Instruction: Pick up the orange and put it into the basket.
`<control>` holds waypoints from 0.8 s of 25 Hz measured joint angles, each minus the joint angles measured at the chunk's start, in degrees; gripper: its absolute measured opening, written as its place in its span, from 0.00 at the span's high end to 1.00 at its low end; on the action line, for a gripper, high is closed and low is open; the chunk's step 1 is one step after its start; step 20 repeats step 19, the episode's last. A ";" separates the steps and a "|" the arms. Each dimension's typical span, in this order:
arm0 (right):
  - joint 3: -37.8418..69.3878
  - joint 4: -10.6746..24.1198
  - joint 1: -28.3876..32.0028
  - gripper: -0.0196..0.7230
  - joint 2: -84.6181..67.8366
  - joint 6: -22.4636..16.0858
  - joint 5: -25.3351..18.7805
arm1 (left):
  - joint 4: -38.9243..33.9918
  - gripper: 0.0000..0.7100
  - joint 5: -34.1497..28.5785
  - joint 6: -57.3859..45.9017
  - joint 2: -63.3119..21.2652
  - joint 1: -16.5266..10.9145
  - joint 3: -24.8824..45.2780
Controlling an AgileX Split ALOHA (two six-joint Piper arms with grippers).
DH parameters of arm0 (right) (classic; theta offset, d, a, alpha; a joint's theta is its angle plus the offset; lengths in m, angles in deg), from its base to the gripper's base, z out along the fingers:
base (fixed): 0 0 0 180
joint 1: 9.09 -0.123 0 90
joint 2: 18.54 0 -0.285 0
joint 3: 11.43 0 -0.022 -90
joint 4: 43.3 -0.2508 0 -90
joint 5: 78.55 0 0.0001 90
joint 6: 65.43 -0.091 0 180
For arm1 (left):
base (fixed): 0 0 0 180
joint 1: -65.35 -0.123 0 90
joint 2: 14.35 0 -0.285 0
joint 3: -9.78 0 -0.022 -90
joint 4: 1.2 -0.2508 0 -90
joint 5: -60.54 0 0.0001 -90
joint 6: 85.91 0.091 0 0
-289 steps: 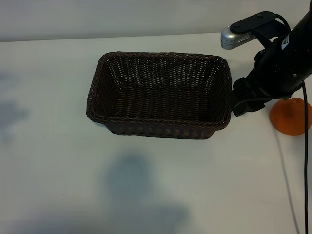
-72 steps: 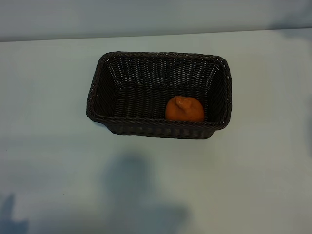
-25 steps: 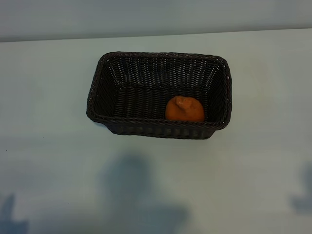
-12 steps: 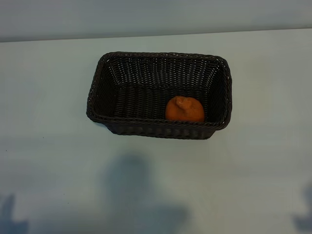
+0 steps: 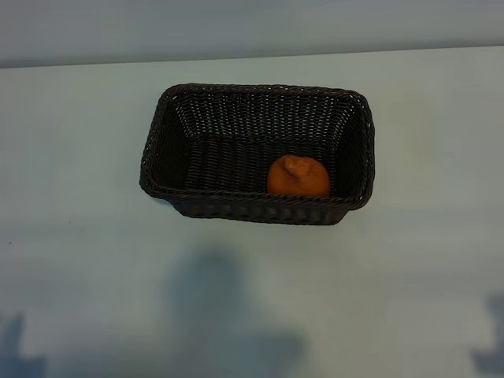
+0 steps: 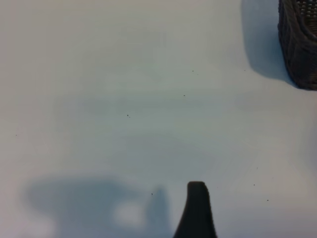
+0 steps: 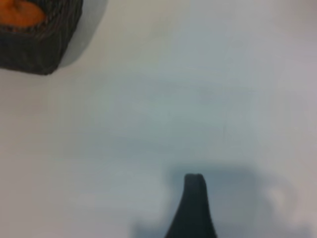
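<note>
The orange lies inside the dark brown wicker basket, at its near right corner, stem end up. Neither arm shows in the exterior view. In the left wrist view only one dark fingertip of my left gripper shows over bare table, with a basket corner far off. The right wrist view likewise shows a single fingertip of my right gripper, far from the basket corner where the orange peeks out. Both grippers stand open and hold nothing.
The basket stands on a pale table whose far edge meets a light wall. Soft arm shadows fall on the near part of the table, at the middle and at both near corners.
The shadow at the table's near right corner has newly appeared. The orange has moved from the table into the basket; the basket has not moved.
</note>
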 joint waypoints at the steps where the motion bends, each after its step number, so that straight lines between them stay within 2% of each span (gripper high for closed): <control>1: 0.00 0.00 0.00 0.21 0.00 -0.44 0.23 | 0.00 0.17 0.00 0.00 0.00 0.00 0.00; 8: 2.17 0.63 0.00 0.21 0.00 -3.39 4.41 | 0.00 0.17 0.00 0.00 0.00 0.00 0.00; 20: 2.17 1.01 0.00 0.21 0.00 -4.23 5.33 | 0.00 0.17 0.00 0.00 0.00 0.00 0.00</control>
